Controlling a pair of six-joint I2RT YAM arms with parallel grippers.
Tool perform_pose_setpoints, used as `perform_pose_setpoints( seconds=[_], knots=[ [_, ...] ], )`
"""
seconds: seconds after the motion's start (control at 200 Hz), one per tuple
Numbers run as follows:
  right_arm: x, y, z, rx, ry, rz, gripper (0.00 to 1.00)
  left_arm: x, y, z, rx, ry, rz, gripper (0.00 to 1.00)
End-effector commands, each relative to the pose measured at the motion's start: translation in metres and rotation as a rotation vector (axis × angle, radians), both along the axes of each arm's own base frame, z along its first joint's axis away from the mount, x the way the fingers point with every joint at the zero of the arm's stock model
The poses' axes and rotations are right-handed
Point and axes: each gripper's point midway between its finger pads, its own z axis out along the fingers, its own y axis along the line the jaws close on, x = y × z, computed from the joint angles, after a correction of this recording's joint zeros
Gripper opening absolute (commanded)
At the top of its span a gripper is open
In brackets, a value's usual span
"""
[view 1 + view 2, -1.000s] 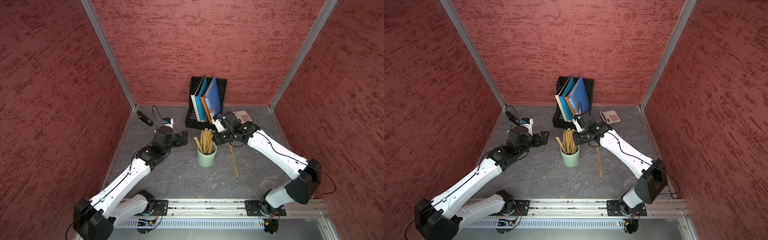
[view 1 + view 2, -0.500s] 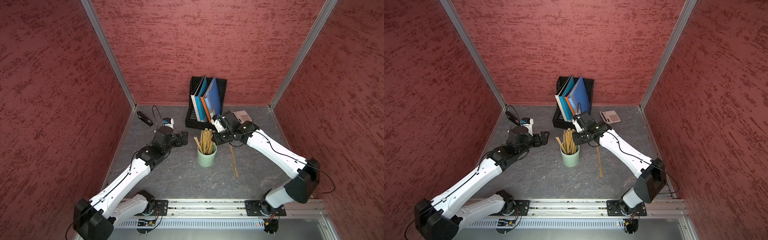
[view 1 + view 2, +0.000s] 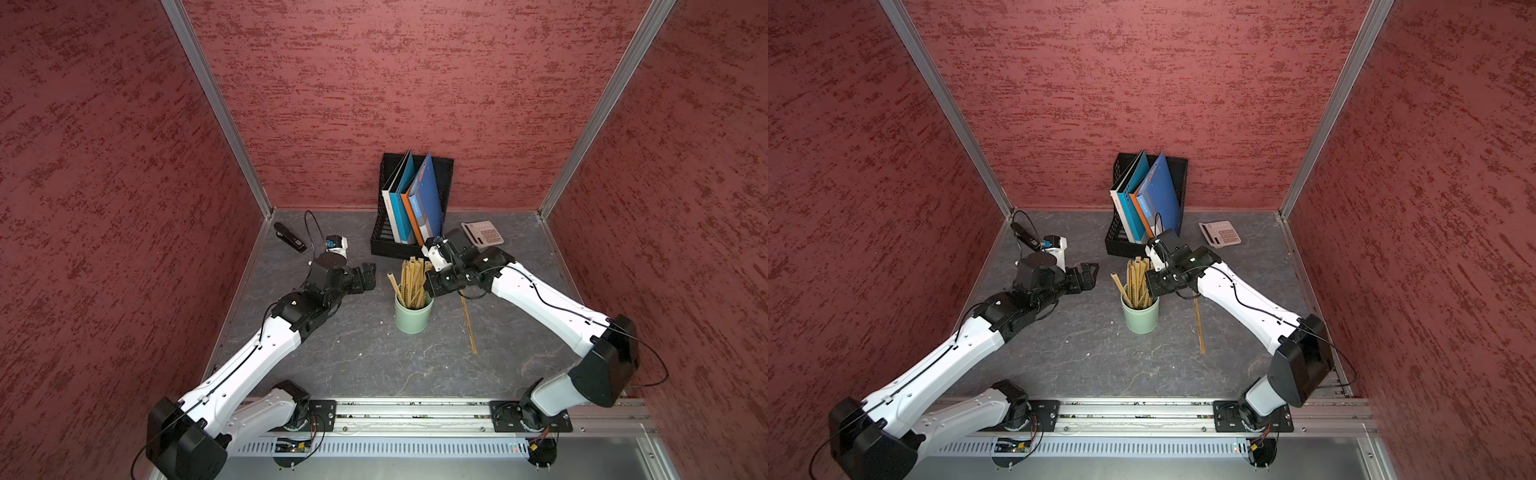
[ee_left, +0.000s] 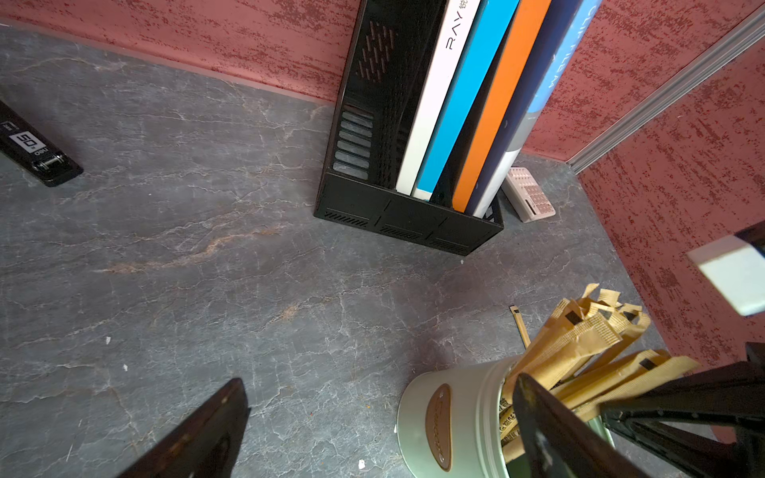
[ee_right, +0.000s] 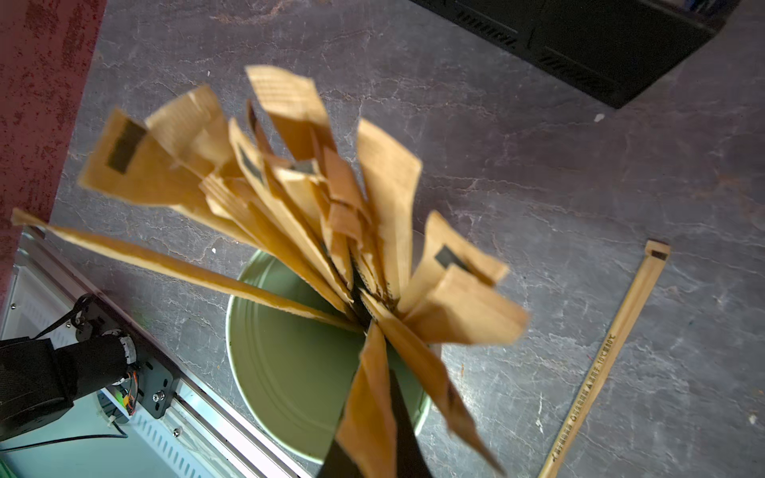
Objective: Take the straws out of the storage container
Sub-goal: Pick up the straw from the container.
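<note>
Top views both show the storage container [image 3: 413, 319], a mint cup, standing mid-table with the straws [image 3: 411, 277] fanned upright in it. One loose straw [image 3: 468, 326] lies flat nearby, on the right arm's side. The right gripper [image 3: 429, 286] is at the bundle above the rim, and the left gripper [image 3: 369, 276] hangs near the cup, apart from it.

Left wrist view: its jaws are spread wide and empty, with the cup just beside one finger.

Right wrist view: the jaws are pinched together on one wrapped straw low in the fan. Pulling that straw out looks like the step in hand. Next it needs a straight lift clear of the rim without tipping the cup.

The table [image 3: 374, 365] is grey and marbled, and the walls [image 3: 415, 83] are red and textured. A file holder [image 3: 395, 249], calculator [image 3: 482, 235] and stapler [image 3: 290, 243] sit at the back.
</note>
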Motion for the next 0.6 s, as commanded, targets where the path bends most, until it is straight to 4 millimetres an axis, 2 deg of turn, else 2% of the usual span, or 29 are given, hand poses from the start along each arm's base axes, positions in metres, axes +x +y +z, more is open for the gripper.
perform_pose_setpoints(
  seconds=[0.0, 0.115, 0.22, 0.416, 0.556, 0.566, 0.596],
  knots=[
    [0.0, 0.004, 0.014, 0.043, -0.033, 0.003, 0.04, 0.003, 0.001, 0.003, 0.006, -0.019, 0.002, 1.0],
    [0.001, 0.003, 0.015, 0.042, -0.037, -0.003, 0.03, 0.003, 0.001, 0.003, 0.006, -0.018, 0.001, 1.0],
    [0.0, 0.0, 0.025, 0.045, -0.052, -0.006, 0.03, 0.003, 0.001, 0.004, 0.007, -0.02, 0.001, 1.0],
    [-0.008, -0.01, 0.053, 0.026, -0.082, -0.001, 0.03, 0.004, -0.001, 0.004, 0.003, -0.02, -0.002, 1.0],
    [-0.012, -0.018, 0.066, -0.001, -0.085, 0.005, 0.03, 0.006, -0.003, 0.004, -0.002, -0.022, -0.005, 1.0],
    [-0.015, -0.02, 0.074, 0.011, -0.101, 0.005, 0.03, 0.006, -0.003, 0.004, -0.002, -0.022, -0.005, 1.0],
    [-0.017, -0.022, 0.079, 0.011, -0.106, 0.005, 0.03, 0.006, -0.003, 0.004, -0.003, -0.021, -0.006, 1.0]
  ],
)
